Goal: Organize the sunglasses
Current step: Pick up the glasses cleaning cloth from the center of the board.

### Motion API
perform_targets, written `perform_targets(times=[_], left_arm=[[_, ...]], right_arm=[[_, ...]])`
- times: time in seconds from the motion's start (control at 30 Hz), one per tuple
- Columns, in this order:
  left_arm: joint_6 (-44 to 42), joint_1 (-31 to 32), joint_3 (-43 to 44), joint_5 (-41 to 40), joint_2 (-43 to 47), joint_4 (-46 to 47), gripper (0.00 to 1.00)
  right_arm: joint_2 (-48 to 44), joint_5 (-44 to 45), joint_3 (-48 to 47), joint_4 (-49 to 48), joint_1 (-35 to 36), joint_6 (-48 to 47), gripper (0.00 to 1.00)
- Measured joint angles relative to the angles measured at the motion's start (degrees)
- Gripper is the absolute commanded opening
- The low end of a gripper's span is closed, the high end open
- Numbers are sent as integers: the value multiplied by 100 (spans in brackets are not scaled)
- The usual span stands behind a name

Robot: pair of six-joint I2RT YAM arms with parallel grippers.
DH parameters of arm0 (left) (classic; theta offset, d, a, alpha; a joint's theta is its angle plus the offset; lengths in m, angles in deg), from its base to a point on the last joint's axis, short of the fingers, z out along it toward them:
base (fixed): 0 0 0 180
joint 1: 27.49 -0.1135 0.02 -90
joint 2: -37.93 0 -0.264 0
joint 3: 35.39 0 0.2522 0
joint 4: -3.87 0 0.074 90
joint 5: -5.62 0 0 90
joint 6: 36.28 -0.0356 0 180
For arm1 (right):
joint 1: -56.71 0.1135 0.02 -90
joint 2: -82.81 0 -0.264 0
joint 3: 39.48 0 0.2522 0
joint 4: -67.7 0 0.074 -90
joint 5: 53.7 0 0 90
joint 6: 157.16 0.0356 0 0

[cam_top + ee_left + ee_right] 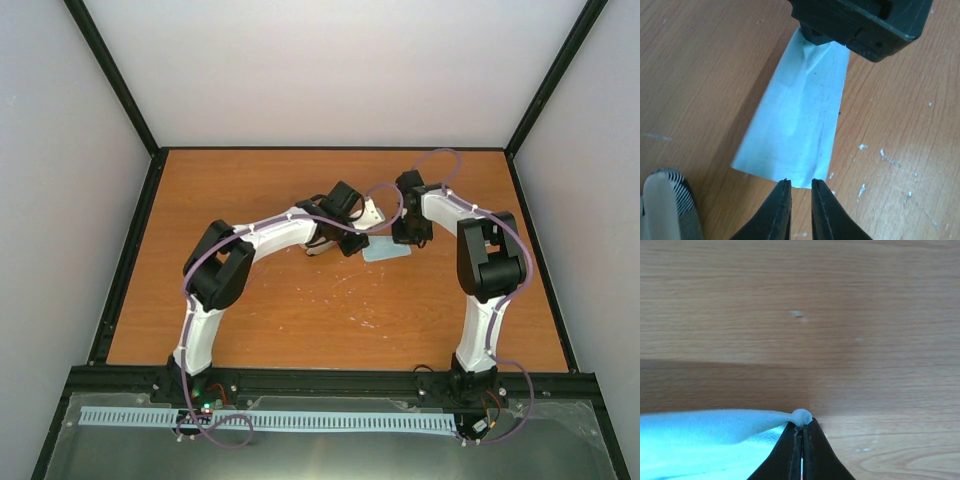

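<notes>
**Table** (300, 330): scuffed orange-brown wood, bearing everything listed below.

**Left arm** (270, 235), **right arm** (485, 260): both reached to mid-table, their wrists meeting over the cloth.

**Cloth** (800, 120): pale blue, lying on the table between the wrists. It was creased lengthwise, with its far corner lifted.

**Right gripper** (802, 425): jaws closed on a bunched corner of the cloth.

**Left gripper** (799, 187): jaws a sliver apart at the cloth's near edge, clamping nothing.

**Striped pale object** (665, 205): just beside the left gripper, identity unclear.

**Sunglasses**: not made out in any view, possibly hidden beneath the left arm.

**Handling note**: the step looked like spreading the cloth flat. It probably called for a firm, low right-hand pinch drawn gently away to pull out the crease. The left jaws needed either to lift clear or to pin the near edge squarely, without snagging it.
</notes>
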Motion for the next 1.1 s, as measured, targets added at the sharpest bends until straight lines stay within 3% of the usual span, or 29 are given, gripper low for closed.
perform_targets(times=[0.17,0.63,1.1], left_arm=[[7,33,402,46,-262,-114,30],[0,24,1845,44,-1458,-234,29],[-72,-4,2328,-153,-1895,-389,31]], right_arm=[[0,9,20,-9,-319,20,3],[28,66,61,-31,-374,44,3],[4,87,236,-133,-667,61,3]])
